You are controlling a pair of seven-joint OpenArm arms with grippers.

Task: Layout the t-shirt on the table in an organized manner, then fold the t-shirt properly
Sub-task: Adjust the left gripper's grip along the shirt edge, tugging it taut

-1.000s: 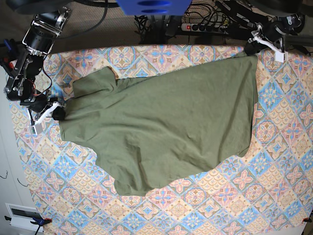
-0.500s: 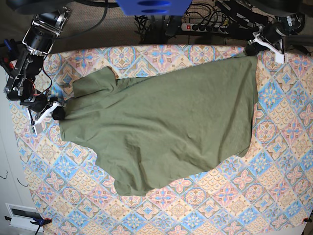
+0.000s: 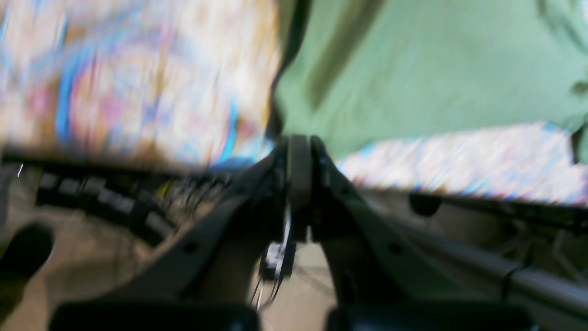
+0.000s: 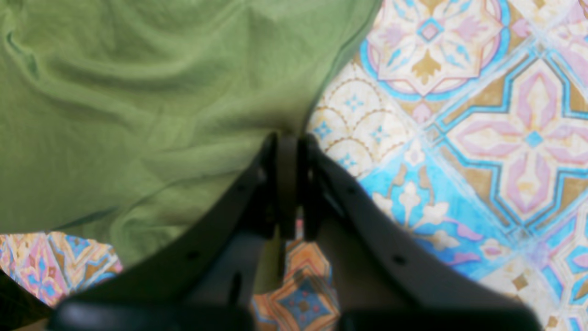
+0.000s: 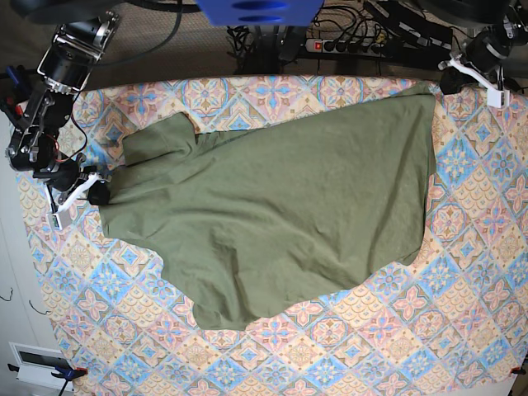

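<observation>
Here, t-shirt [image 5: 272, 206] between both arms' jaws — right jaws clamping its edge, left closed beside.

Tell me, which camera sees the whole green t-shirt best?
The base view, because it shows nearly all of the t-shirt, spread out on the patterned cloth. The left wrist view shows just one part, a bit blurry. The right wrist view shows another part closer up, with folds and an edge.

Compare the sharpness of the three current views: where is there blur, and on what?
Left wrist view: heavily blurred, with the tablecloth pattern smeared in streaks and the t-shirt edges soft; right wrist view: cloth pattern crisp at right, right gripper soft; base view: t-shirt and tile lines fairly clear throughout.
</observation>
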